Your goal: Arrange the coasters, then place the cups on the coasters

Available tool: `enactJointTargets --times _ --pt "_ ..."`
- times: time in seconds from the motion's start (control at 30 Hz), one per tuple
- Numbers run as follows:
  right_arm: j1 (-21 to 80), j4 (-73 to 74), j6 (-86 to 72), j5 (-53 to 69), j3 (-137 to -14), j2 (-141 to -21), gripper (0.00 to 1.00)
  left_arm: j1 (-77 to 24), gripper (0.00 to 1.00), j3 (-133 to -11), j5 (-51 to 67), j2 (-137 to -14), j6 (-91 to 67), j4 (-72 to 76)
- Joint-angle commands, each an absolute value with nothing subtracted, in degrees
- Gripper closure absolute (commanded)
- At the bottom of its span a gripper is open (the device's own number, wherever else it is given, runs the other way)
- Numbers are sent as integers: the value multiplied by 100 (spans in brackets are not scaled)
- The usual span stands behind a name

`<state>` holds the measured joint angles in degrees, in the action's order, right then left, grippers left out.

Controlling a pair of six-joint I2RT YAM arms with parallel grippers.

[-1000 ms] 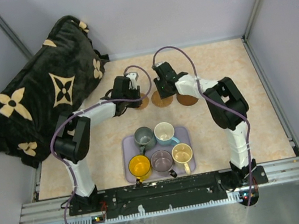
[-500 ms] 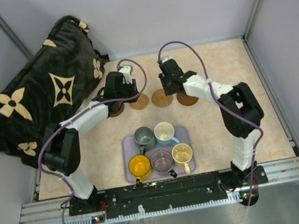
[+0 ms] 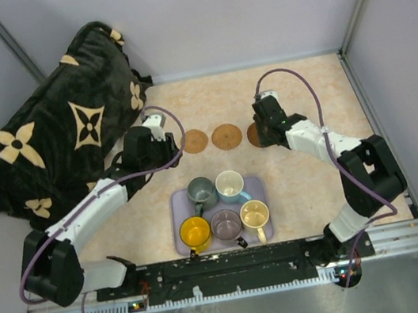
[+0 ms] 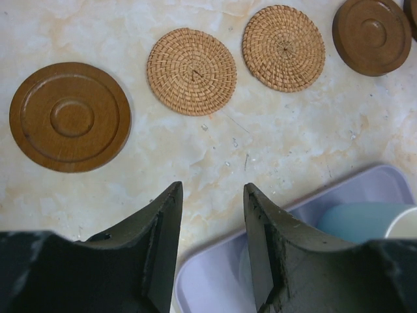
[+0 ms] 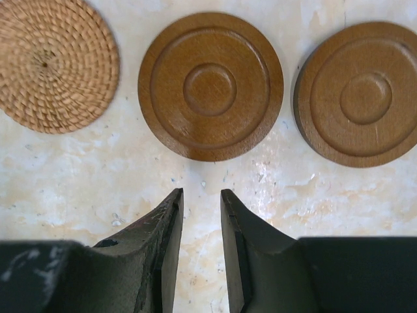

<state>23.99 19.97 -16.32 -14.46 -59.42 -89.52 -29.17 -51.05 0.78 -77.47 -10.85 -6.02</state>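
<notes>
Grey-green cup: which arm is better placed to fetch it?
Probably left: the grey-green cup sits at the tray's far-left corner, nearer the left gripper; the right gripper is farther, past the blue cup.

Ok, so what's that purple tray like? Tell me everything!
The tray is a flat lavender rectangle with rounded corners and a low rim, plastic by its look. It lies at the near side of the table, with the coasters beyond it. Five cups stand in it, two behind and three in front.
</notes>
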Motion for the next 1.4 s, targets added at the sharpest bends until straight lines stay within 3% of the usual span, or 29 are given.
enactJointTargets --times 0.0,0.53,1.37 --pt "2417 1845 -1744 -1622 -5832 -8907 69 -2944 50 -4797 28 -7141 -1423 -566" --pt "2364 1791 -1967 -1565 -5601 -9336 69 -2947 48 -4421 -122 -6261 -1654 -849" --pt "2207 1503 -2075 -1441 -5746 -10209 70 -2944 47 -4325 -242 -6279 -1714 -906"
